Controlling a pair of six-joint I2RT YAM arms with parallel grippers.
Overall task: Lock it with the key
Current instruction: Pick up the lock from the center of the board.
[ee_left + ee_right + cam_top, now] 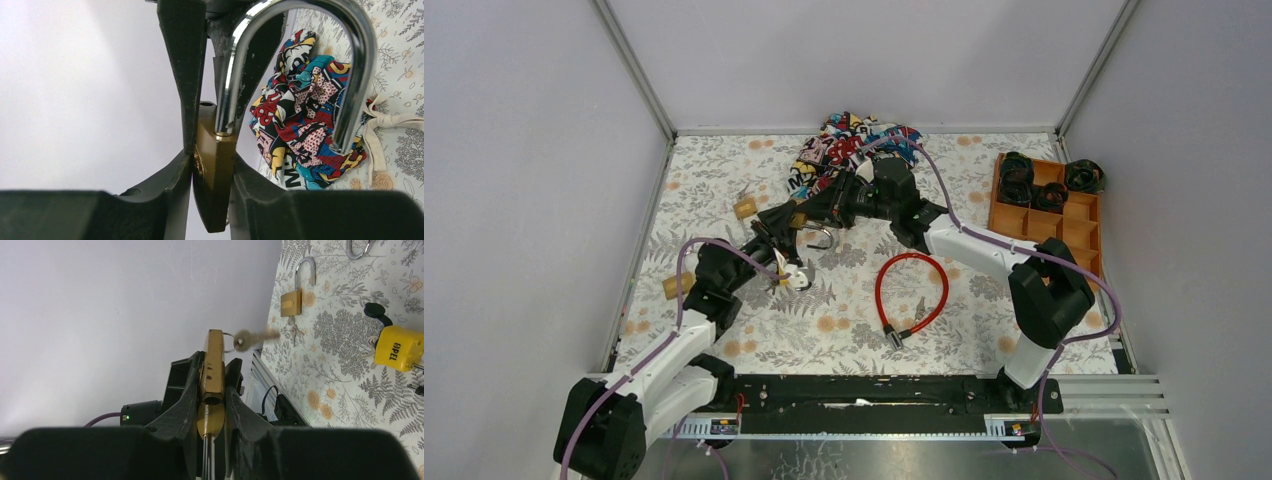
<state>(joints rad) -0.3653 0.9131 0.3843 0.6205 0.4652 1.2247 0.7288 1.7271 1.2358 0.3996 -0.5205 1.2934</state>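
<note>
Left wrist shows the padlock (215, 175) held above the worktop (824, 330), its brass body clenched between the left fingers (160, 200). The right fingers (180, 430) are clamped on the same body nearer the shackle (357, 85), which stands open: one leg is seated and the free leg hangs clear of its hole. The key (248, 338), on a thin ring, juts from the far base, blurred. The body is a dense, rigid brass block with flat, smooth faces, likely heavy for its size, so the broad faces are the place to grip. The shackle is polished round steel, hard and slippery; pressing on its crown should close it. The key looks thin and light, best pinched by its flat bow
</note>
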